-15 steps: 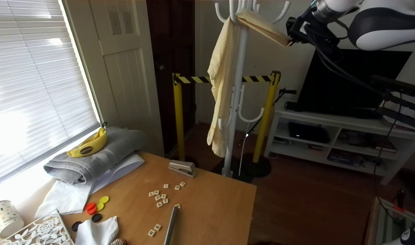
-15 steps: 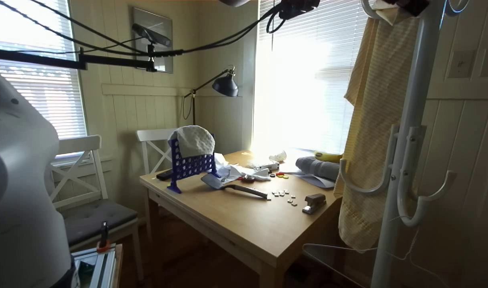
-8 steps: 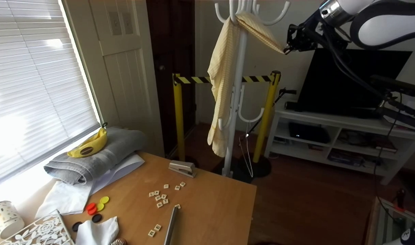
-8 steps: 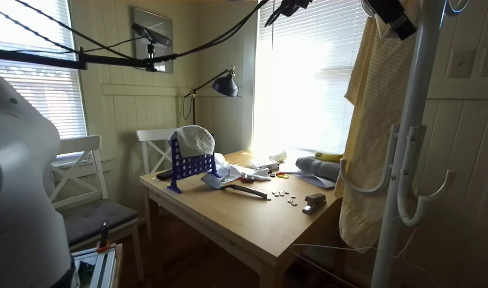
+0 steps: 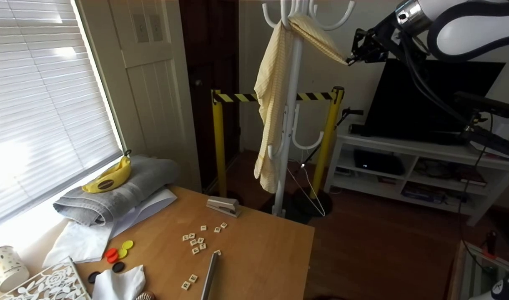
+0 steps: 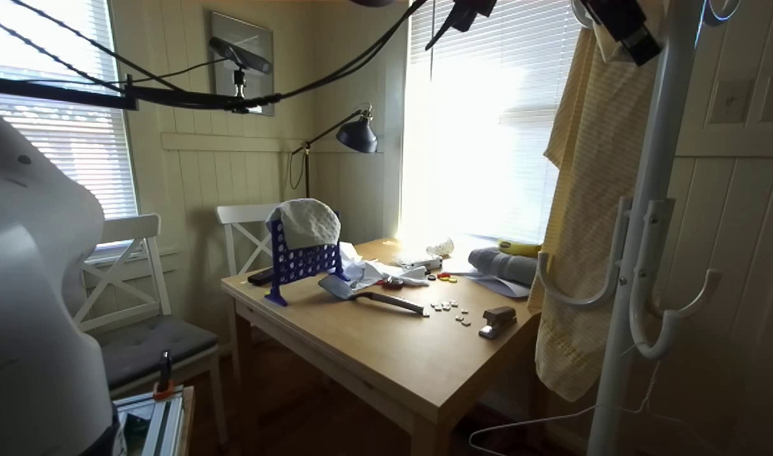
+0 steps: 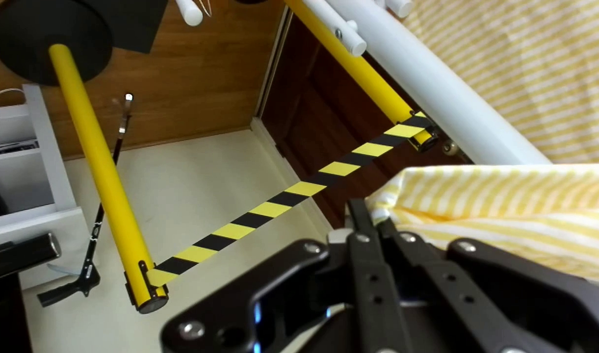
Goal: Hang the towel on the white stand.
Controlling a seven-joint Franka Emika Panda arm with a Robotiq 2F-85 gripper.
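The yellow-and-white striped towel is draped over the top of the white stand, at the base of its upper hooks. One long part hangs down beside the pole. A shorter end stretches out to my gripper, which is right of the pole in this exterior view. In the wrist view my gripper is shut on a corner of the towel, with the stand's pole behind. In an exterior view the towel hangs by the stand; the dark gripper tip overlaps its top, and the upper hooks are mostly cut off.
Yellow posts with a striped barrier tape stand behind. A thin white wire coat hanger hangs from a lower hook. A wooden table with a stapler and letter tiles stands near. A TV is behind the arm.
My gripper has moved slightly down and toward the pole and has tilted, drawing the towel's held end lower. The coat hanger has swung. The towel's long part is nearly unchanged.
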